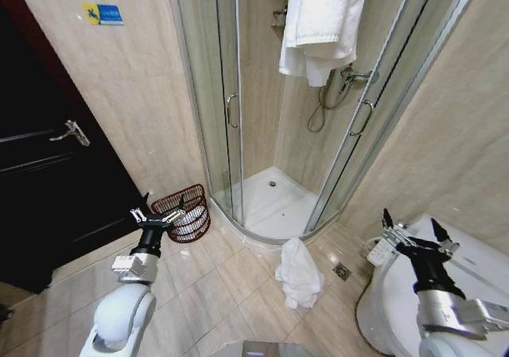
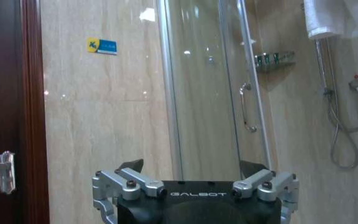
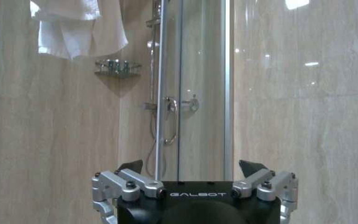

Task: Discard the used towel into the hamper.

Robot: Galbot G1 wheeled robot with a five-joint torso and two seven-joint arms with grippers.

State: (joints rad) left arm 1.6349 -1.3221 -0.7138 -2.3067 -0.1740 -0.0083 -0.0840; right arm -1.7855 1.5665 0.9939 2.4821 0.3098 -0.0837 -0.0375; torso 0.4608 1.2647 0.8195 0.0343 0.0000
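A crumpled white used towel (image 1: pixel 299 273) lies on the tiled floor in front of the shower's curved threshold. The hamper (image 1: pixel 184 211), a small dark red-brown openwork basket, stands on the floor left of the shower, against the wall. My left gripper (image 1: pixel 157 215) is raised at the lower left, open and empty, just in front of the hamper in the head view. My right gripper (image 1: pixel 411 229) is raised at the lower right, open and empty, to the right of the towel. Each wrist view shows its own gripper's (image 2: pixel 193 169) open fingers (image 3: pixel 252 167) pointing at the shower wall.
A glass shower cabin (image 1: pixel 270 118) with a white tray fills the middle; another white towel (image 1: pixel 322 23) hangs over its top. A dark door (image 1: pixel 48 158) with a handle is on the left. A white toilet (image 1: pixel 413 293) sits at the lower right, and a floor drain (image 1: pixel 342 271) lies beside the towel.
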